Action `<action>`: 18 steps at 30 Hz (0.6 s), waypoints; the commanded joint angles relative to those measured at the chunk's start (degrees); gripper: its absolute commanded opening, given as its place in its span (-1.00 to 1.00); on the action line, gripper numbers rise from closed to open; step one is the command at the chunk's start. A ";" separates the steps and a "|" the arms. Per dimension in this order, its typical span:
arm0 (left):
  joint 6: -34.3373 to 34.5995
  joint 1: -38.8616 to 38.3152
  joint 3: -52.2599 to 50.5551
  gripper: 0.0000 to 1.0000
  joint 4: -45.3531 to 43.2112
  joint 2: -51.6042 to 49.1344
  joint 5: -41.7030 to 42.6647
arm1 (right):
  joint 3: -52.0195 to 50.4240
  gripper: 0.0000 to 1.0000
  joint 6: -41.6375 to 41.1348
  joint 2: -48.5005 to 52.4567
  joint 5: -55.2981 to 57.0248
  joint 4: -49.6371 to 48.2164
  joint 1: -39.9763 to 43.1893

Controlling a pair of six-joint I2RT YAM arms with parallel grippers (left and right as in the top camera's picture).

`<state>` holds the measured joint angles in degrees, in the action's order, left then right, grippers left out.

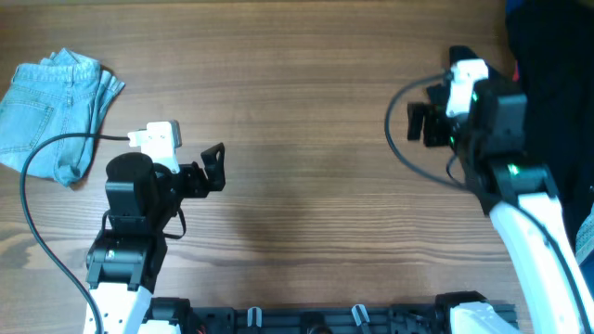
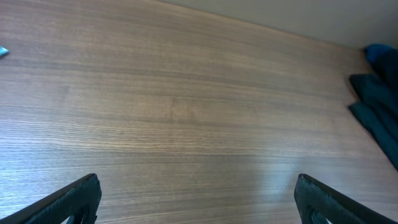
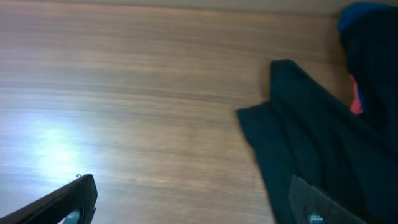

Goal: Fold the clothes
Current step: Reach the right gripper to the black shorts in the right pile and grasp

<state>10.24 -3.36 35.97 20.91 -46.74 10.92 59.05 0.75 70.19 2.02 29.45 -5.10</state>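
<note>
The clothes lie in two places. A light-blue denim piece (image 1: 56, 111) sits crumpled at the far left. A large black garment (image 1: 557, 74) is heaped at the far right, with a bit of red (image 3: 356, 99) showing in it. My left gripper (image 1: 215, 167) hovers open over bare wood, right of the denim, and its wrist view shows nothing between its fingers (image 2: 74, 199). My right gripper (image 1: 422, 121) is open at the black garment's (image 3: 311, 137) left edge. Its right finger (image 3: 329, 205) is over the cloth and its left finger is over wood.
The wooden table (image 1: 306, 83) stretches between the two arms. In the left wrist view the black garment (image 2: 379, 112) shows at the right edge. Blue fabric (image 1: 585, 241) peeks in at the right edge. A black rail (image 1: 325, 320) runs along the near edge.
</note>
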 commanded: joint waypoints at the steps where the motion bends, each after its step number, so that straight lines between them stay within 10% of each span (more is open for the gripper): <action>1: 1.18 0.26 1.14 1.00 -1.27 0.22 2.05 | 0.90 1.00 -3.58 8.22 12.07 -3.10 3.32; 14: 5.49 0.26 1.14 1.00 -1.79 0.22 1.92 | 0.90 0.96 8.22 38.99 6.78 -14.91 12.59; 18: 5.49 0.26 1.14 1.00 -1.79 0.17 1.95 | 0.66 0.08 7.96 41.00 6.93 -16.65 12.59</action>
<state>14.98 -3.36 35.99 19.31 -46.68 11.94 59.83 8.16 108.55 9.21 12.51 7.55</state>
